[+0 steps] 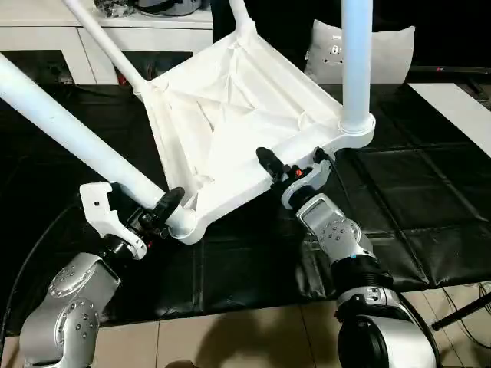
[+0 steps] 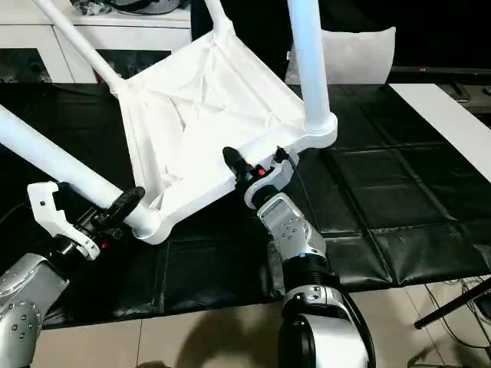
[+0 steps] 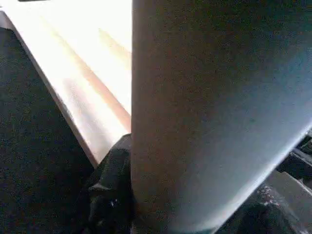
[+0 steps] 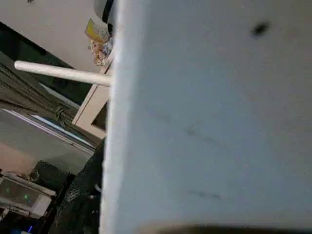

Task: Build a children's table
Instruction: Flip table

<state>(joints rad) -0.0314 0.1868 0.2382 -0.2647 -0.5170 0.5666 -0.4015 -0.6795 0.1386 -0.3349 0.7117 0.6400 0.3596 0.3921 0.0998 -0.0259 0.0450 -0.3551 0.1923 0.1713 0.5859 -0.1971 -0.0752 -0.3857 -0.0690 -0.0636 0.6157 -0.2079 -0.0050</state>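
A: Nearest me, the left gripper (image 1: 146,218) is clamped round the near-left leg (image 1: 69,134), just by its corner socket.

B: And the right?

A: The right gripper (image 1: 282,170) is pinching the near rim of the tabletop (image 1: 230,130), which sits upturned and tilted over the black mat (image 1: 414,192). I think uneven pulling could twist that leg loose.
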